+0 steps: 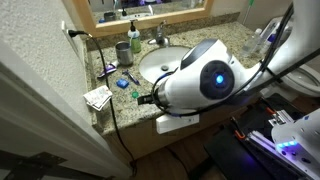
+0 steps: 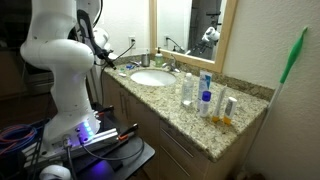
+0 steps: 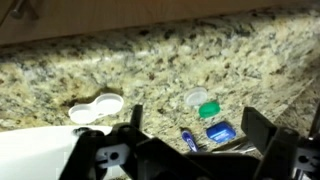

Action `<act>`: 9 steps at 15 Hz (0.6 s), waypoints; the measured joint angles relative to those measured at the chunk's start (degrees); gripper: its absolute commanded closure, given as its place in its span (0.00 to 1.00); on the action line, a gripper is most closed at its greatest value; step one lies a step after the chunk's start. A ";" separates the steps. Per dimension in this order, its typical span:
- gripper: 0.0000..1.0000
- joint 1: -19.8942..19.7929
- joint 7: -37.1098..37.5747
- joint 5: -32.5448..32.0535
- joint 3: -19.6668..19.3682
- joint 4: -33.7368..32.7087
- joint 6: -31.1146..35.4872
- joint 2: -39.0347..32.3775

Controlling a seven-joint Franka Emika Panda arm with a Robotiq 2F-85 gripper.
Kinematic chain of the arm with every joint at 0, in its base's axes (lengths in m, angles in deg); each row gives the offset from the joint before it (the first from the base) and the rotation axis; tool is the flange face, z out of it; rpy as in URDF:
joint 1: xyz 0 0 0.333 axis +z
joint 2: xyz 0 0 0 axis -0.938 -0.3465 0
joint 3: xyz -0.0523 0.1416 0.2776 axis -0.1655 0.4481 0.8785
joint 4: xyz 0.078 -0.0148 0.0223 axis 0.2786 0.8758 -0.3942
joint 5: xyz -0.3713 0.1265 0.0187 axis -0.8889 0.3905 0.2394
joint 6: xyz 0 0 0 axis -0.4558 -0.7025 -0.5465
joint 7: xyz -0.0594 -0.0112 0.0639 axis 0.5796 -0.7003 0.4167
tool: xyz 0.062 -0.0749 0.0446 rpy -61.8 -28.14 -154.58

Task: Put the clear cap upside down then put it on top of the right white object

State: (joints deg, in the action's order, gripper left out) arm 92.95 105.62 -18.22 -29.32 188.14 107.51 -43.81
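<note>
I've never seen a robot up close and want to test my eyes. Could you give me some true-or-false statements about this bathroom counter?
1. The gripper is open and holds nothing. True.
2. The clear cap sits on top of the white oblong piece. False: it lies on the counter, apart from that piece.
3. The green cap lies right beside the clear cap. True.
4. The counter is plain white. False: it is speckled granite.
5. A mirror hangs above the counter. True.
</note>
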 measured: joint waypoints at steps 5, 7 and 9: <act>0.00 -1.53 -2.42 2.88 -0.41 2.18 4.50 3.63; 0.00 -1.43 -3.05 4.30 -0.37 2.15 4.50 3.23; 0.00 -1.46 -6.58 10.34 -0.42 1.87 5.92 2.94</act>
State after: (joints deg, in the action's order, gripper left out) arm 91.50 99.04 -7.87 -29.74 190.01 113.43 -40.87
